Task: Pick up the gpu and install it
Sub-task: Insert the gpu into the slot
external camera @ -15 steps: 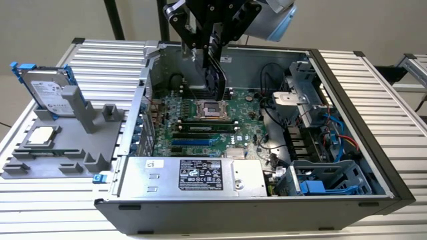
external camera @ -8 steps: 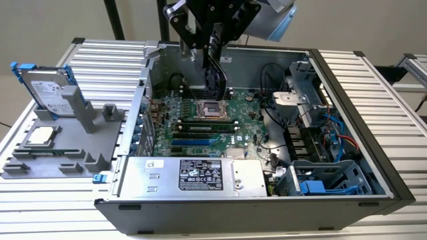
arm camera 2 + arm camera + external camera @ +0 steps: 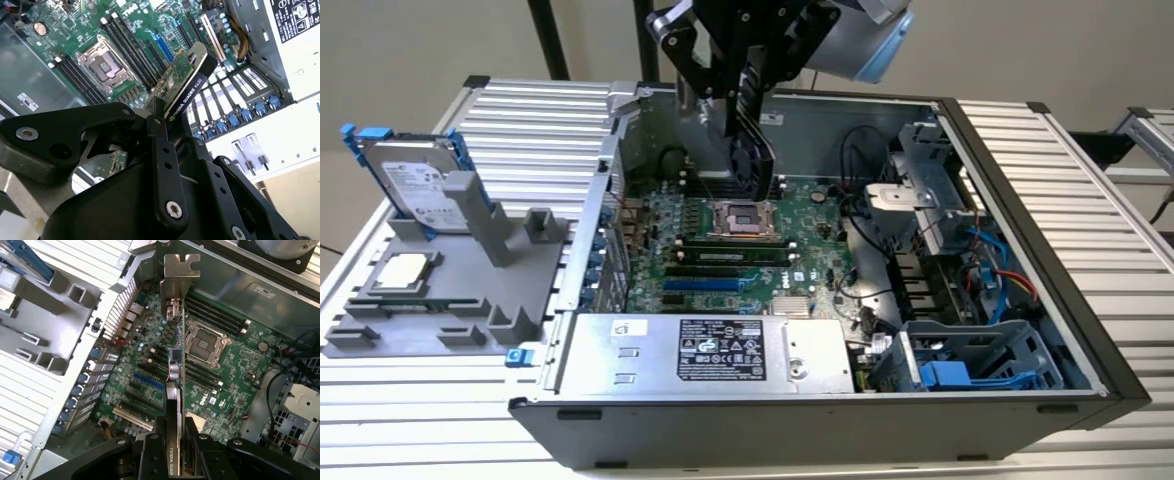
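- My claw (image 3: 739,100) is closed on the gpu (image 3: 175,357), with a finger pressing on each flat face at one end of the card.
- The card hangs edge-down inside the open computer case (image 3: 1067,250), over the green motherboard (image 3: 654,275).
- In the first wrist view its silver end bracket (image 3: 181,270) is at the end away from me, near the case's far wall.
- In that view the card runs just beside the empty CPU socket (image 3: 205,342), at an angle to the expansion slots.
- The card seems to sit clear of the board, but I cannot tell for sure whether its lower edge touches a slot.
- Outside the case, on the exterior view's left, a grey holder (image 3: 467,300) carries the upright hard drive (image 3: 420,185) and a flat silver CPU chip (image 3: 403,270).
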